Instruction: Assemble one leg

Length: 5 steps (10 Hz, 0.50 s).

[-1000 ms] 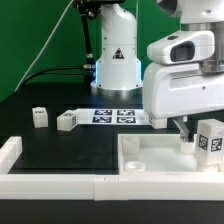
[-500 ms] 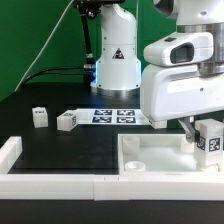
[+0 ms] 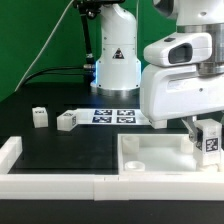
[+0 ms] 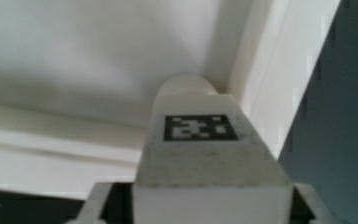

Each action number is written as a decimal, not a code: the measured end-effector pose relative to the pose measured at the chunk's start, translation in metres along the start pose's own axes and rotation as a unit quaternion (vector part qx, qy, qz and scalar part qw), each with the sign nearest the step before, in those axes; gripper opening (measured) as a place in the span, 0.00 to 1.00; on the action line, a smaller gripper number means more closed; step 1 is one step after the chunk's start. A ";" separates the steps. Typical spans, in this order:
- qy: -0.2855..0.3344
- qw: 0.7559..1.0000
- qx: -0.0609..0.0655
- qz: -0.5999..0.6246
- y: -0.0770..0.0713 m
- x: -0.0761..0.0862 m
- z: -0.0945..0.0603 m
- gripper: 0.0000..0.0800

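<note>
**A:** Where is the leg at this moment?

**B:** The leg [image 3: 211, 140] stands upright with its tag face toward the exterior camera. It is low over the corner of the top [image 3: 150, 158], at the exterior view's right. The gripper [image 3: 204, 133] is clamped on it. In the wrist view the leg sits tight between the two fingers.

**A:** Is it already seated in the corner socket?

**B:** I cannot tell, because the leg itself hides the socket in both views. I judge that it is just at the entry.

**A:** So how should this step be done well?

**B:** Keep the leg vertical and centre it on the socket, clear of the raised wall beside it. Then turn the leg to screw it in. If it meets resistance, I would correct the position and not push harder. Open after each turn to grip the leg afresh.

**A:** Is anything else in the way?

**B:** No. A spare leg [image 3: 66, 121] and the marker board [image 3: 113, 117] lie well apart on the tabletop [image 3: 60, 145].
</note>
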State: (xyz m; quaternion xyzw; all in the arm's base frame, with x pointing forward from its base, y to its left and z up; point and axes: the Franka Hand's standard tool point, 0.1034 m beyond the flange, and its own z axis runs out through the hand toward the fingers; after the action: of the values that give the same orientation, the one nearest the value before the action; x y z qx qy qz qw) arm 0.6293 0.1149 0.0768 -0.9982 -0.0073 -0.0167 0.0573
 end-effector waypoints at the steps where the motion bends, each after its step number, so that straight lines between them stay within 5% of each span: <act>1: 0.001 0.996 0.004 0.085 0.001 0.000 0.000 0.36; 5: -0.002 0.929 0.010 0.371 0.004 0.000 0.001 0.36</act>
State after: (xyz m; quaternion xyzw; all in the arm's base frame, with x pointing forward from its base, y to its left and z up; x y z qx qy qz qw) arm 0.6299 0.1108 0.0750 -0.9290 0.3634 0.0081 0.0692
